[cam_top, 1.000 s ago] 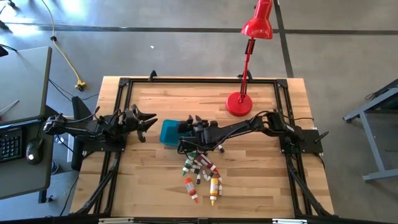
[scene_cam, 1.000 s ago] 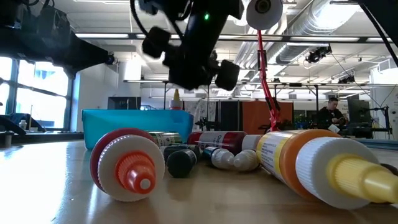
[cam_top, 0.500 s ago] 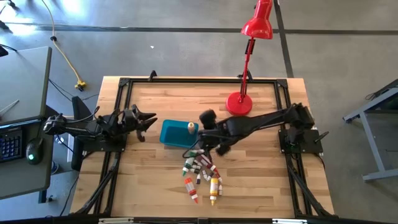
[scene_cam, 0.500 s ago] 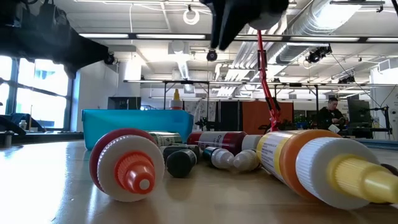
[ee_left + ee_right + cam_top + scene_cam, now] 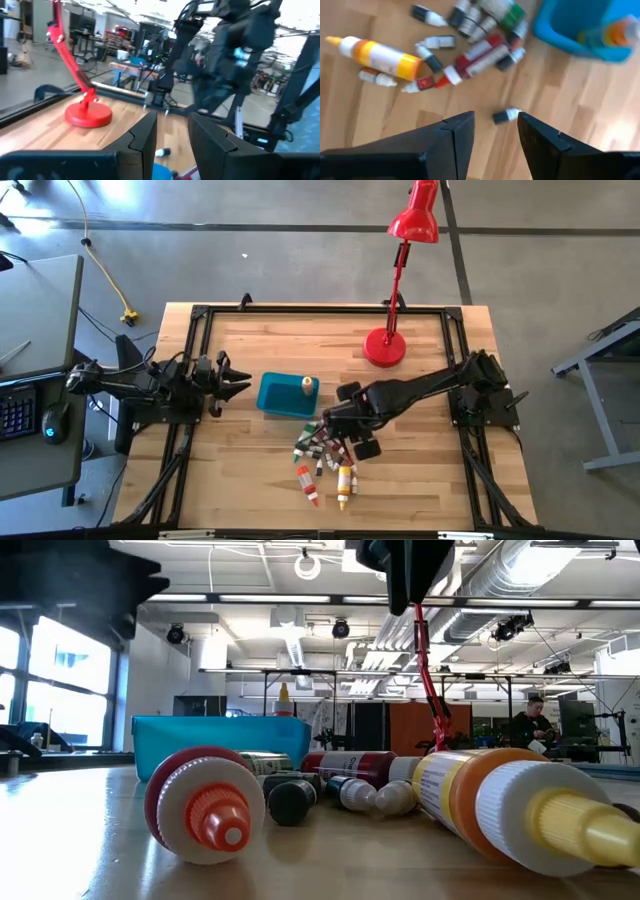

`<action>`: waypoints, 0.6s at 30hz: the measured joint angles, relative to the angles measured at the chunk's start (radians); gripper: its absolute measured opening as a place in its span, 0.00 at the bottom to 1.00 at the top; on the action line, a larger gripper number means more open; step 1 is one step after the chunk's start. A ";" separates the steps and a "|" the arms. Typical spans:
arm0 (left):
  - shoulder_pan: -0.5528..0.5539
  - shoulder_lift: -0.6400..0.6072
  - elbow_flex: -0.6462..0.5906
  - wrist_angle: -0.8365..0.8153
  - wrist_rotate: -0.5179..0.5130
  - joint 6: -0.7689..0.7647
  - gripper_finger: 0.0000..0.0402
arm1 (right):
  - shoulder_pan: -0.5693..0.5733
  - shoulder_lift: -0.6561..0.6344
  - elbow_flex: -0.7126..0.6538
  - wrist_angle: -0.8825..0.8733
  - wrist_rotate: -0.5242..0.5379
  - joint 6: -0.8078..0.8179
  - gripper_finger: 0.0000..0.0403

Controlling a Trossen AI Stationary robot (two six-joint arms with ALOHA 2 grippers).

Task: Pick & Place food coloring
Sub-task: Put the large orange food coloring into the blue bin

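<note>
The right tool, fingers apart and empty, hovers over the food coloring heaped just beside the blue tub. Best to single out an edge bottle, straddling it squarely. The left tool, fingers apart, waits beyond the tub.

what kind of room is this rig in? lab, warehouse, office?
Most likely a robotics lab or workshop in an open industrial hall. The low view shows exposed silver ceiling ducts, strip lighting and more metal frame rigs behind the wooden table. A seated person works at a bench far back.
</note>
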 joint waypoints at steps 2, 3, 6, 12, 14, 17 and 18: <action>0.000 0.071 0.048 -0.024 0.027 0.000 0.27 | -0.023 -0.008 0.000 -0.012 0.004 0.041 0.36; 0.000 0.111 0.076 -0.047 0.039 0.011 0.27 | -0.033 -0.010 0.000 -0.013 0.004 0.053 0.36; 0.000 0.248 0.189 -0.123 0.076 0.092 0.27 | -0.064 -0.010 -0.007 0.022 0.005 0.061 0.36; -0.002 0.522 0.451 -0.415 0.212 0.317 0.27 | -0.097 -0.045 -0.190 0.197 -0.116 0.122 0.36; -0.005 0.592 0.516 -0.452 0.321 0.374 0.27 | -0.102 -0.079 -0.285 0.250 -0.154 0.188 0.36; -0.035 0.676 0.568 -0.463 0.445 0.471 0.27 | -0.103 -0.147 -0.439 0.345 -0.162 0.308 0.36; -0.049 0.703 0.577 -0.464 0.465 0.508 0.27 | -0.103 -0.175 -0.489 0.392 -0.162 0.343 0.36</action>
